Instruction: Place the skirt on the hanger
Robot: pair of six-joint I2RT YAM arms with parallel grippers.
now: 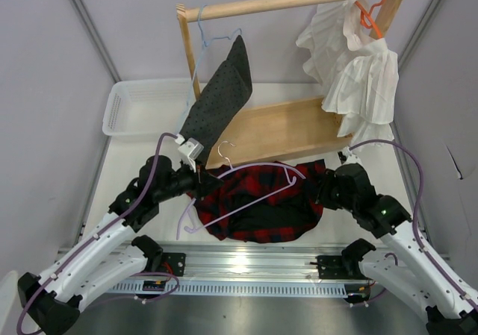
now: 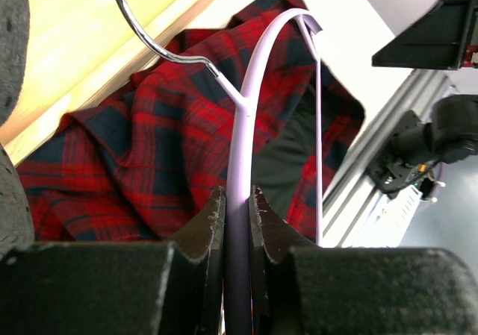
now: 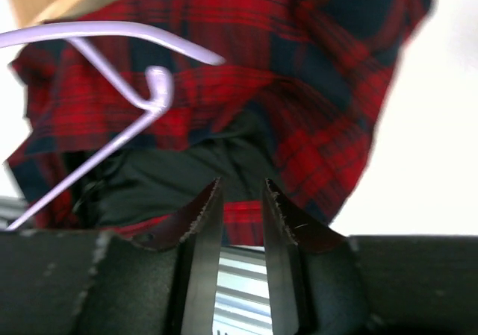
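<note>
The red-and-navy plaid skirt [image 1: 258, 204] lies crumpled on the table in front of the wooden rack, its black lining showing. The lilac hanger [image 1: 246, 193] is held in the air above it, silver hook [image 1: 228, 152] toward the rack. My left gripper [image 1: 198, 186] is shut on the hanger's left arm; in the left wrist view the lilac bar [image 2: 239, 163] runs between the closed jaws [image 2: 237, 201] over the skirt [image 2: 134, 148]. My right gripper [image 1: 320, 189] is at the skirt's right edge. In the right wrist view it [image 3: 240, 193] is slightly open and empty, just short of the skirt [image 3: 299, 74], below the hanger's end [image 3: 153, 89].
A wooden rack has a top rail [image 1: 291, 3] and a base board [image 1: 276, 130]. A dark grey speckled garment [image 1: 220, 96] hangs on a light blue hanger and a white ruffled garment [image 1: 358, 66] on an orange one. A white basket [image 1: 142, 107] stands back left. A metal rail [image 1: 246, 264] lines the near edge.
</note>
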